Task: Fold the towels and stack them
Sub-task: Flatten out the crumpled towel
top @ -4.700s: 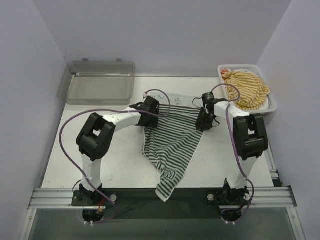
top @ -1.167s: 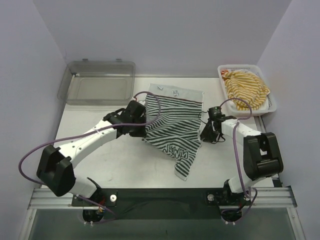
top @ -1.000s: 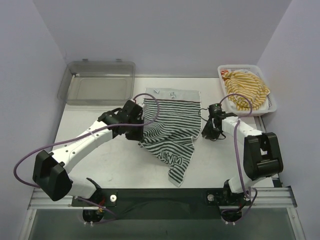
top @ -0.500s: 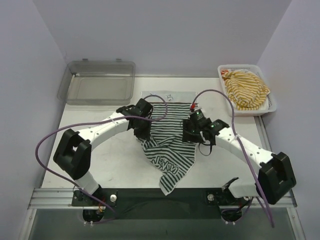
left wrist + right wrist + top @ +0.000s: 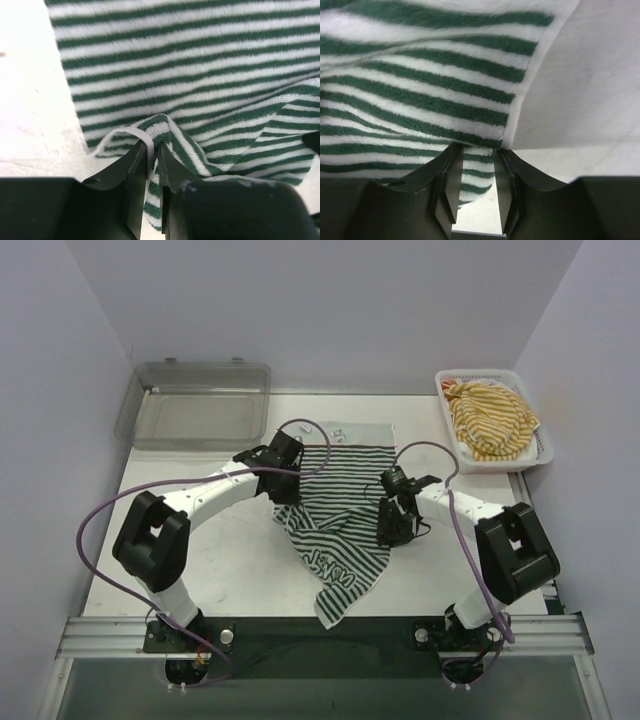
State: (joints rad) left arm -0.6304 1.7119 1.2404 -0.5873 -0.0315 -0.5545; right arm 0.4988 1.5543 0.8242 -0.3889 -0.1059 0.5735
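Note:
The dark-green-and-white striped towel [image 5: 340,510] lies crumpled mid-table, its near corner trailing toward the front edge. My left gripper [image 5: 284,490] sits at the towel's left edge. In the left wrist view the jaws [image 5: 154,150] are nearly together, pinching a raised fold of the striped cloth [image 5: 175,75]. My right gripper [image 5: 391,531] is at the towel's right edge. In the right wrist view its fingers [image 5: 476,156] stand apart, straddling the cloth's hem [image 5: 420,85], with stripes showing through the gap. A yellow-and-white striped towel [image 5: 492,420] is bunched in the basket.
The white mesh basket [image 5: 446,382] stands at the back right. A clear grey plastic tray [image 5: 195,405] sits at the back left. Purple cables loop over both arms. The metal rail [image 5: 320,632] runs along the table's near edge.
The right gripper has moved nearer and slightly leftward, along the towel's right edge. The left gripper stays at the left edge, now holding. The towel is about as wide as before.

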